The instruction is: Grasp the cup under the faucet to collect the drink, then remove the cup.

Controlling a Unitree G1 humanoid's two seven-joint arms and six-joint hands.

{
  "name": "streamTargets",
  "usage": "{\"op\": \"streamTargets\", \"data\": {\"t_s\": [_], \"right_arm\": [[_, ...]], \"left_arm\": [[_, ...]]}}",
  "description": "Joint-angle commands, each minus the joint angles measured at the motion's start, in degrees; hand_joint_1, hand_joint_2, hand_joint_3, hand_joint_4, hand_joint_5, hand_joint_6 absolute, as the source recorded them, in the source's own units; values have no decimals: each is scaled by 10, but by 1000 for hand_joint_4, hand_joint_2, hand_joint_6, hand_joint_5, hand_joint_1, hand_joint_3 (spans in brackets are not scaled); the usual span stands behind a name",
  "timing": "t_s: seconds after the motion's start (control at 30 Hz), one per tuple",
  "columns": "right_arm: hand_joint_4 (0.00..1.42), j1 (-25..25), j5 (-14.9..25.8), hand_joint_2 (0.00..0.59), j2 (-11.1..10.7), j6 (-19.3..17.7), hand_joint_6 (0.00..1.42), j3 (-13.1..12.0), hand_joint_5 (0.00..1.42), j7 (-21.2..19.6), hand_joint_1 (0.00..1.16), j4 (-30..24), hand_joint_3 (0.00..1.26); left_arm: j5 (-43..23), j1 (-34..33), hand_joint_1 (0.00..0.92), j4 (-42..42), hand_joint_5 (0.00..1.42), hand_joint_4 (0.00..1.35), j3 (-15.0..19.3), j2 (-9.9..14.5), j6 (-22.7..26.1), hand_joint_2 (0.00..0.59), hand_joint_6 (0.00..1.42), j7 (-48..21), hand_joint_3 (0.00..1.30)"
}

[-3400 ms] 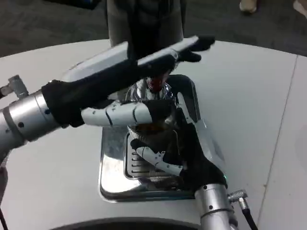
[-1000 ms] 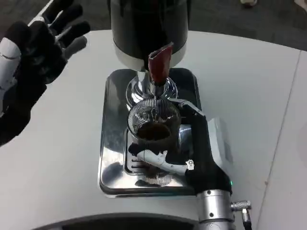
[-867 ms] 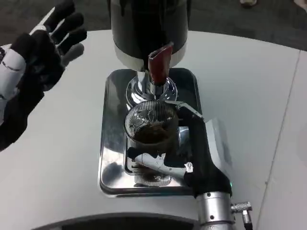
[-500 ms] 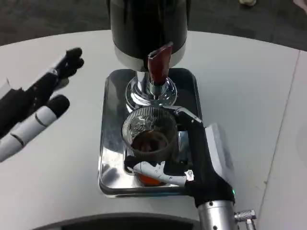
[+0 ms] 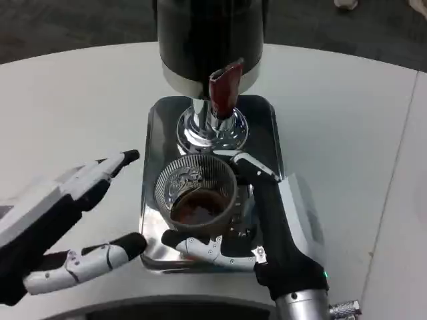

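right hand (image 5: 257,223) grips cup (image 5: 195,198) | left hand (image 5: 63,220) spread, empty

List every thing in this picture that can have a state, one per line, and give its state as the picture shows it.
Ribbed clear glass cup: upright, holds dark brown drink, gripped by the right hand, over the tray's front part.
Right hand: fingers wrapped around the cup.
Left hand: holds nothing, fingers apart, left of the tray.
Red faucet lever: tilted.
Shiny metal drip tray: flat on the white table.
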Motion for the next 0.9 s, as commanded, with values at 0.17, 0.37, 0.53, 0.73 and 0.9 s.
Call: {"op": "streamTargets", "data": {"t_s": [0.17, 0.37, 0.53, 0.73, 0.9], "right_arm": [[973, 41, 20, 108, 8, -1, 1329, 2, 968, 36, 1070, -79, 785], [977, 76, 34, 111, 4, 9, 1329, 3, 972, 80, 1070, -150, 787], [977, 102, 42, 114, -2, 23, 1329, 4, 972, 122, 1069, -208, 787], [977, 145, 45, 115, -14, 42, 1329, 8, 972, 170, 1069, -275, 788], [977, 172, 46, 116, -25, 60, 1330, 11, 972, 213, 1069, -333, 788]], "left_arm": [[76, 41, 0, -48, 0, 0, -19, 12, 23, 115, 0, 15, 0], [106, 63, 0, -64, 0, 0, -19, 4, 17, 105, 0, 37, 0], [128, 94, 0, -79, 0, 0, -21, -5, 11, 95, 0, 63, 0], [144, 126, 0, -98, 0, 0, -16, -9, 4, 88, 0, 80, 0], [153, 141, 26, -129, 0, 0, -9, -20, -4, 102, 0, 99, 0]]}}
